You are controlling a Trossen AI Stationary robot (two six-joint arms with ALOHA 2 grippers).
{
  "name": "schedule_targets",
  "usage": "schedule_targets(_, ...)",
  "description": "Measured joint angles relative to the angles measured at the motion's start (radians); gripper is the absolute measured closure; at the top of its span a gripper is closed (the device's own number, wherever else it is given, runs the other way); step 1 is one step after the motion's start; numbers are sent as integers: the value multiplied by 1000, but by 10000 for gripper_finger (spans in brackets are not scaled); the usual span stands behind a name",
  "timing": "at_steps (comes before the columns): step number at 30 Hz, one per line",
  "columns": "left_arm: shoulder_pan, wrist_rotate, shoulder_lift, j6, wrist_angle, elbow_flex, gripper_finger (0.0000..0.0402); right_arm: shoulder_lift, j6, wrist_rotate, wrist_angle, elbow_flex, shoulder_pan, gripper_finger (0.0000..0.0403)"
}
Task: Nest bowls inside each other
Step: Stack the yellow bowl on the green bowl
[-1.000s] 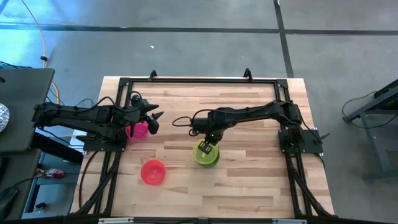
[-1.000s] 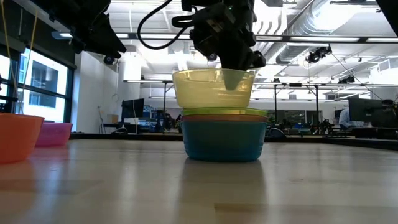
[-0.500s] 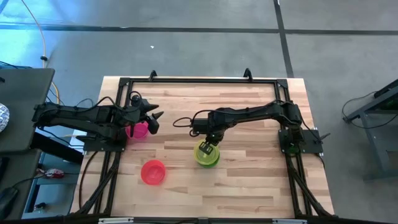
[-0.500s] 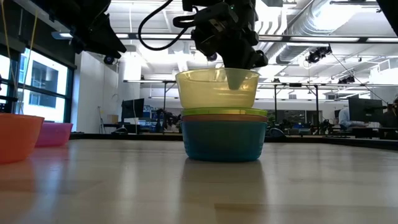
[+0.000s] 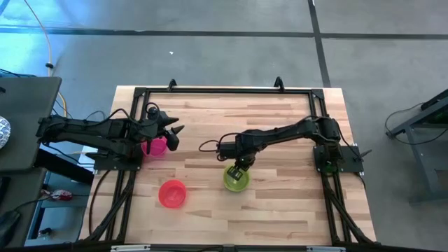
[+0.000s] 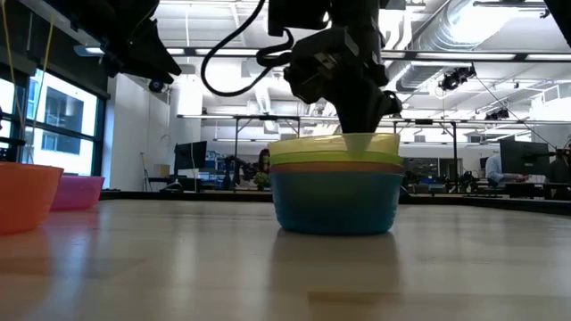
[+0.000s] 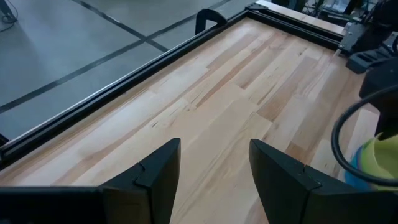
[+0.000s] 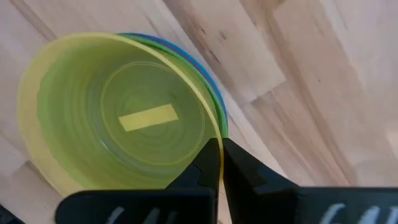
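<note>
A stack of bowls (image 5: 236,178) stands mid-table: a teal blue bowl (image 6: 336,201) at the bottom, an orange-looking rim and a green rim above it, and the yellow bowl (image 8: 118,115) sunk in on top. My right gripper (image 8: 221,142) is shut on the yellow bowl's rim. A red bowl (image 5: 172,194) stands alone near the front. A pink bowl (image 5: 155,147) stands at the left. My left gripper (image 5: 175,135) hangs open just to the right of it, touching nothing. I cannot make out a purple bowl. My right gripper pinches the yellow bowl's rim (image 8: 210,134), one finger inside the bowl and one outside. It comes from above, pointing down. The yellow bowl sits upright, nested in the stack, with only its rim (image 6: 335,144) showing over the green one.
A black frame (image 5: 224,89) runs around the table's edges, and both arm bases stand on its sides. Bare wood lies to the right of the stack and across the far half of the table.
My right gripper has gone down and a little toward the near edge, carrying the yellow bowl. The bowl hung above the green one and now sits sunk into the stack. The stack has slid slightly toward the near edge. The left arm has kept still.
</note>
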Motion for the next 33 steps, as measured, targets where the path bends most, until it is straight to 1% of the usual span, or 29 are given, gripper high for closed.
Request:
schedule_targets(3,0,0,0,-2,3,0,220,0,7,7,32,-3,-1,403)
schedule_targets(11,0,0,0,-8,7,0,220,0,7,86,36,-3,-2,403)
schedule_targets(19,0,0,0,-25,8,0,220,0,-4,123,32,-3,-42,403)
schedule_targets(24,0,0,0,-25,8,0,220,0,-25,116,32,-3,-82,403)
schedule_targets(33,0,0,0,-25,8,0,220,0,-52,5,30,-2,-110,403)
